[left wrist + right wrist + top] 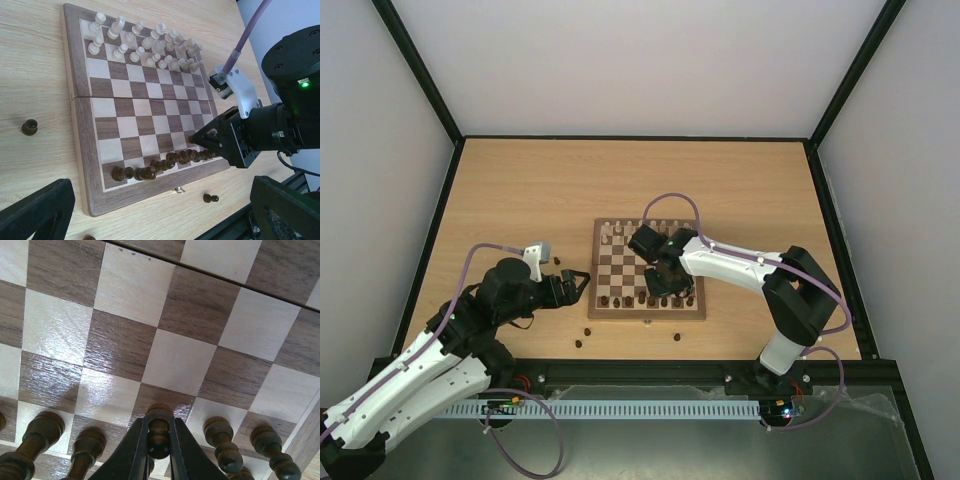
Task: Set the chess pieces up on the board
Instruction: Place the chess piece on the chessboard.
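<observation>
Fingers (pixel 131 450) of the right gripper (pixel 159 426) are clamped on one dark chess piece (pixel 159 436), one on either side of its stem. The piece hangs over a dark square in the second rank from the near edge of the board (pixel 80 130). Whether its base touches the square cannot be told.

Left gripper (pixel 582 285) – fingers wide apart, holding nothing, just beside the board's left rim.

Markings: a green indicator light (pixel 302 84) glows on the right arm's wrist housing. Any lettering is too small to read.

Board state:
- Pale pieces (pixel 150 45) stand in two ranks along the far edge.
- Dark pieces (pixel 180 157) stand in the rank along the near edge, with a couple more in the second rank at the right.
- Loose dark pieces (pixel 588 331) lie on the table near the board's front corners.
- A metal clasp (pixel 178 189) sits on the near rim.

Surface and room: the table (pixel 520 200) is light wood-grain laminate with a black frame (pixel 420 70) around it – plain pale walls (pixel 640 60) rise on three sides. A white slotted cable duct (pixel 640 409) runs along the near edge.
</observation>
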`<state>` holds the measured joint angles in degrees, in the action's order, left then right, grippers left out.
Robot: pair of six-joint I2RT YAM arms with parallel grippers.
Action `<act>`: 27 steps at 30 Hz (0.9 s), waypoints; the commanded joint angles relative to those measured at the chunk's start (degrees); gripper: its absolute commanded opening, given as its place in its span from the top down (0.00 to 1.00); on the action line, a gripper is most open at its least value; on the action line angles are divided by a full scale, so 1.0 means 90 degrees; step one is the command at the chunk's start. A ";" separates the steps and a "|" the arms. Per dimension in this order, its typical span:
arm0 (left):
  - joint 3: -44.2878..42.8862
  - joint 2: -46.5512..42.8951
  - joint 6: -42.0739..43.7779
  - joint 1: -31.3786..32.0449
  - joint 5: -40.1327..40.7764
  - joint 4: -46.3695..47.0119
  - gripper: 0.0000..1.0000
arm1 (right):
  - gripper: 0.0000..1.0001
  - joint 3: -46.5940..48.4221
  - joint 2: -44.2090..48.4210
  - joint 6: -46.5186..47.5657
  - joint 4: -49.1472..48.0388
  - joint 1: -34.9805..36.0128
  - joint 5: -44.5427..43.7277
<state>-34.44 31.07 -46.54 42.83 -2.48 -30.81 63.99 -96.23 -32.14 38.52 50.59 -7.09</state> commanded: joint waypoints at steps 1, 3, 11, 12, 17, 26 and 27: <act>0.0004 -0.0012 -0.0021 -0.0032 0.0041 -0.0024 0.01 | 0.90 -0.0119 -0.0095 0.0046 0.0077 -0.0040 -0.0013; 0.0013 -0.0015 -0.0024 -0.0035 0.0041 -0.0024 0.01 | 0.89 -0.0118 -0.0116 0.0049 0.0060 -0.0040 -0.0004; 0.0013 0.0002 -0.0038 -0.0032 0.0041 -0.0014 0.01 | 0.74 -0.0050 -0.0044 0.0078 0.0028 -0.0041 -0.0067; 0.0001 0.0005 -0.0039 -0.0032 0.0036 -0.0006 0.01 | 0.74 -0.0037 -0.0027 0.0075 0.0041 -0.0043 -0.0080; -0.0001 0.0034 -0.0038 -0.0032 0.0027 0.0005 0.01 | 0.70 0.0036 0.0103 0.0066 0.0178 -0.0039 -0.0160; -0.0114 0.0093 0.0017 -0.0032 0.0046 0.0011 0.01 | 0.35 0.0424 0.1551 0.0048 0.0784 -0.0040 -0.0648; -0.0158 0.0098 0.0033 -0.0032 0.0063 -0.0007 0.01 | 0.30 0.0452 0.1818 0.0046 0.0853 -0.0049 -0.0679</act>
<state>-34.44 31.77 -46.72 42.83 -2.48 -30.79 65.34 -88.62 -32.21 40.05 50.57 -10.33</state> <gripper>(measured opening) 0.991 0.621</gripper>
